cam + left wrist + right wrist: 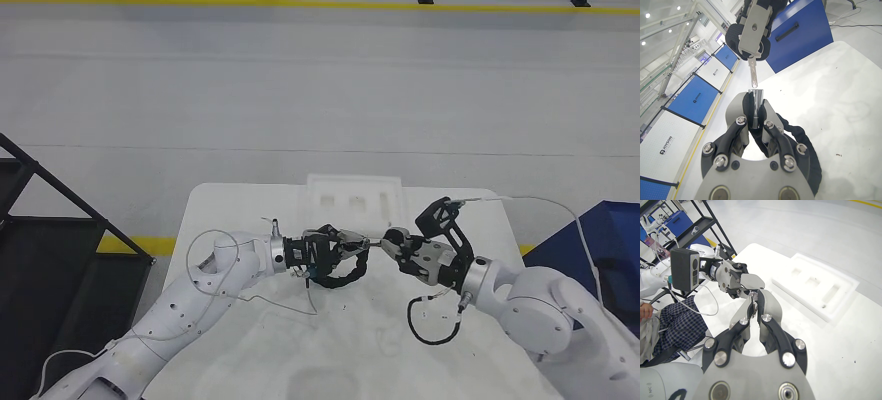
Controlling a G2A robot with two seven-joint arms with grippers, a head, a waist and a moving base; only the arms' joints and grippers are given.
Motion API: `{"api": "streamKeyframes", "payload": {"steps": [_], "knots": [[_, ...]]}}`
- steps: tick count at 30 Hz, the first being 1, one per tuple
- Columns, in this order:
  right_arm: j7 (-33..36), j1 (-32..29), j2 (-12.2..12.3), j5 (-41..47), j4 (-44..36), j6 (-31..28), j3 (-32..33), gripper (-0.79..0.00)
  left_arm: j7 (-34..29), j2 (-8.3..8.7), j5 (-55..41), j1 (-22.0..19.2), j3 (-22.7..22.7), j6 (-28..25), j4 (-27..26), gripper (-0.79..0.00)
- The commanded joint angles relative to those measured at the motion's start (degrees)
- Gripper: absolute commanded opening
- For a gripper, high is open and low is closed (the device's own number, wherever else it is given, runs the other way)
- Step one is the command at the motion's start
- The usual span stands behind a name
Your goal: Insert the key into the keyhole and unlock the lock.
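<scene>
Pinching the chrome lock cylinder (755, 110) at mid-frame in the top view, above the white surface (829, 98), the left pincer (755, 98) faces the right pincer (756, 297), clamped on the key (753, 73), blade tip just short of the cylinder's end.

The key's (752, 73) head is buried between the pads of the right gripper (750, 55), leaving just the blade showing. The lock's (755, 106) chrome barrel disappears at its base into the closed fingers of the left gripper (755, 98), and its black cable loop (806, 144) runs out of sight behind them. The keyhole faces away from the left wrist camera, and from above the meeting of key tip and barrel is too small to judge.
</scene>
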Motion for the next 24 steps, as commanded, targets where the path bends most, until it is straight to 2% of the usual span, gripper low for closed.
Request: {"api": "streamKeyframes", "payload": {"steps": [1, 24], "knots": [[0.04, 0.06, -0.15, 0.03, 0.08, -0.07, -0.03, -0.785, 0.09, -0.06, 0.04, 0.01, -0.05, -0.12, 0.0, -0.785], [0.73, 0.62, -1.98, 0.24, 1.83, -0.84, -0.31, -0.785, 0.04, -0.69, -1.88, 0.91, -1.39, -1.57, -0.34, -0.785]]}}
